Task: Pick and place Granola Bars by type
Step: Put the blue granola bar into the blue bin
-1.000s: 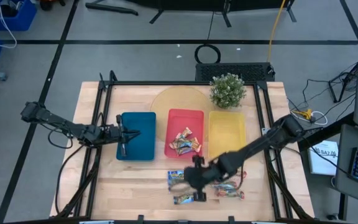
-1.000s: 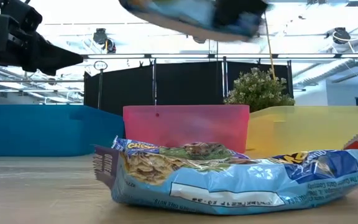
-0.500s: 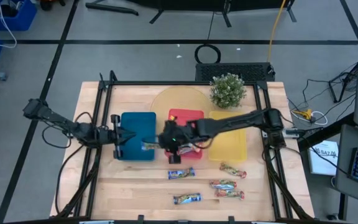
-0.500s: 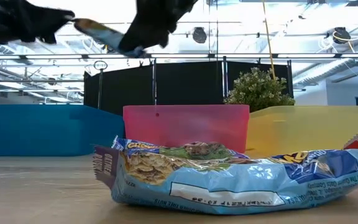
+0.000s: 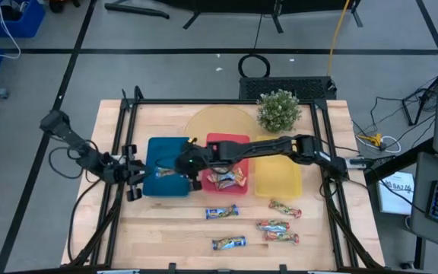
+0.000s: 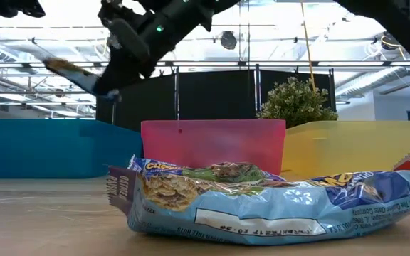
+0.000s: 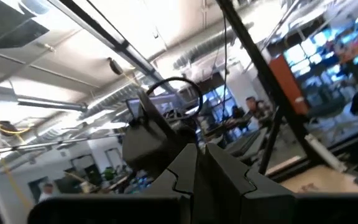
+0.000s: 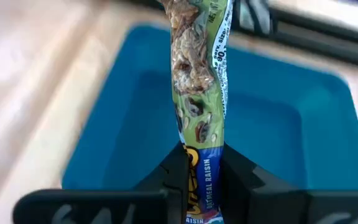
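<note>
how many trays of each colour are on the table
blue tray: 1
red tray: 1
yellow tray: 1
total: 3

bright overhead light; ceiling glare washes the low view, left wrist view motion-blurred.

A potted plant (image 5: 278, 110) stands behind my yellow tray (image 5: 277, 160).
</note>
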Controlling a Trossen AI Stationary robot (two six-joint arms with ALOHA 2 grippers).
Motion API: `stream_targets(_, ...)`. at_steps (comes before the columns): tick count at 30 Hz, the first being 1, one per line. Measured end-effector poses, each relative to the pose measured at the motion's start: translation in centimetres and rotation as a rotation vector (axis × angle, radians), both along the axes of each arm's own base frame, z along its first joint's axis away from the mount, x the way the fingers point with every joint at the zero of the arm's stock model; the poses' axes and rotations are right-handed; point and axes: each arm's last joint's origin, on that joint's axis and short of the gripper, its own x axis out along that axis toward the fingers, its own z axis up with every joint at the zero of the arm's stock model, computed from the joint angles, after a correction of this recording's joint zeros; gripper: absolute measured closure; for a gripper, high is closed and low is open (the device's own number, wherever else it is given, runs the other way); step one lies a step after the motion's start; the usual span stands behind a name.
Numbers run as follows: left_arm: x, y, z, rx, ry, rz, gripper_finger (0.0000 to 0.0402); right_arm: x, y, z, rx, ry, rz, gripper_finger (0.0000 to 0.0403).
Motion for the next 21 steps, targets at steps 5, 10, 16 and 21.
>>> stream_targets(5,-0.2,-0.2,0.0,0.030,0.015,0.048,0.0360,0.3,-0.3,0.2,0.049,-0.034,0.010,0.0358)
stream_targets(10,-0.2,-0.1,-0.1,0.021,0.032,0.093,0.0360,0.4,-0.8,-0.9,0.086,-0.069,-0.029,0.0358)
stream_targets(16,-0.2,0.0,-0.1,0.015,0.043,0.125,0.0360,0.5,-1.5,-2.1,0.139,-0.133,-0.074,0.0358)
stream_targets(21,-0.2,0.0,-0.1,0.015,0.046,0.128,0.0360,0.4,-2.0,-3.2,0.151,-0.154,-0.093,0.0358)
